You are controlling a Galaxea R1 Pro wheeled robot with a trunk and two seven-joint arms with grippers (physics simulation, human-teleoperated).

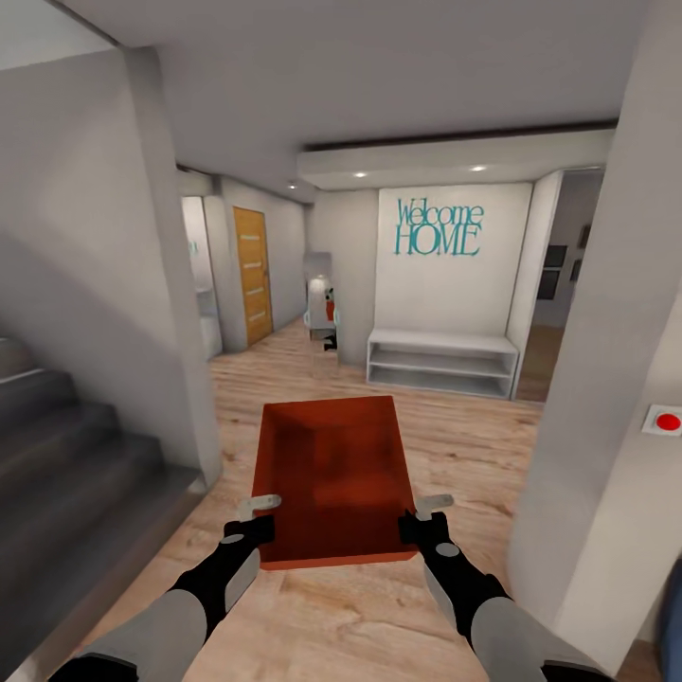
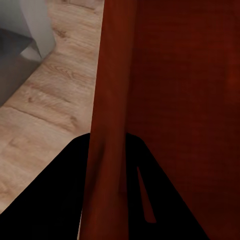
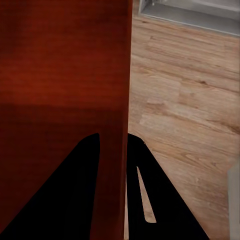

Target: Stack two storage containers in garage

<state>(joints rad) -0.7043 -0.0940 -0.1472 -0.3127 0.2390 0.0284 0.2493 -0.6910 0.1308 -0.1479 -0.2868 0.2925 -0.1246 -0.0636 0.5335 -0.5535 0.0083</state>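
At the far left of the head view a grey staircase (image 1: 66, 445) rises beside a white wall pillar (image 1: 166, 284), and deeper in the upper left a wooden door (image 1: 251, 275) stands at the end of a short corridor. Lower left of centre, the left gripper (image 1: 258, 516) is clenched on the left side wall of an orange-red storage container (image 1: 332, 478); the left wrist view shows its dark fingers (image 2: 65, 200) straddling that thin wall (image 2: 107, 125), one inside and one outside. The bin hangs in mid-frame, open top up, carried above the light wood plank floor (image 1: 474, 445) and roughly level. To its right the right gripper (image 1: 423, 519) is grasping the opposite wall the same way, with its fingers (image 3: 165, 200) on either side of the rim in the right wrist view. Beyond, centre right, a white low shelf unit (image 1: 443, 363) sits under a wall lettered "Welcome HOME" (image 1: 439, 227), and at the right edge a red button (image 1: 668, 421) marks a near wall. The step in hand looks like transport toward the garage, which is not in sight. To do it well, both grips should keep even pressure and equal height so the bin does not twist or slip, and the base should steer with margin past the pillar on the left and the near wall on the right.
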